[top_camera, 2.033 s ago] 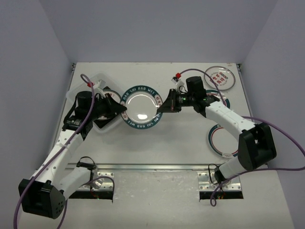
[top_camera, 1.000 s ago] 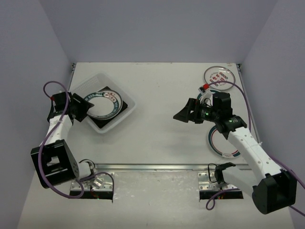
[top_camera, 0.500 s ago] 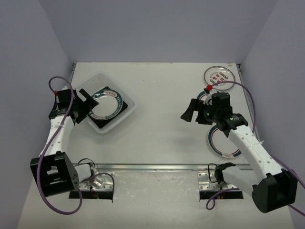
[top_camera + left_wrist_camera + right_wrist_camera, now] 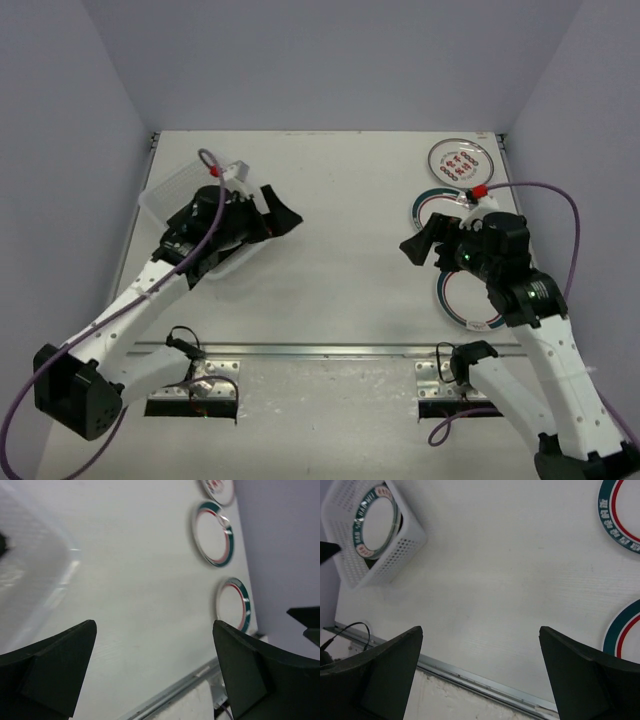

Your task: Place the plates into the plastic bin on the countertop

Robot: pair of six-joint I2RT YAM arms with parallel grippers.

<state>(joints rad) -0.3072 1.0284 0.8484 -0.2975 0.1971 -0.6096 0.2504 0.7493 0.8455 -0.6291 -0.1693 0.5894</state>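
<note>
The plastic bin (image 4: 395,545) holds a round white plate (image 4: 376,522) with a dark green lettered rim. From above, my left arm covers most of the bin (image 4: 165,188). My left gripper (image 4: 280,222) hangs open and empty just right of the bin, above the countertop (image 4: 340,270). Through its fingers (image 4: 50,670) I see two green-and-red rimmed plates (image 4: 212,532) (image 4: 233,604). My right gripper (image 4: 418,240) is open and empty, left of those plates (image 4: 465,300) (image 4: 432,205). A plate with a red pattern (image 4: 462,160) lies at the back right.
A metal strip (image 4: 330,350) runs along the countertop's front edge. Grey walls close in the left, back and right sides. Purple cables loop off both arms.
The green-rimmed plate went from the middle of the countertop into the bin. My left arm swung from the bin's left side across it. My right arm pulled back to the right.
</note>
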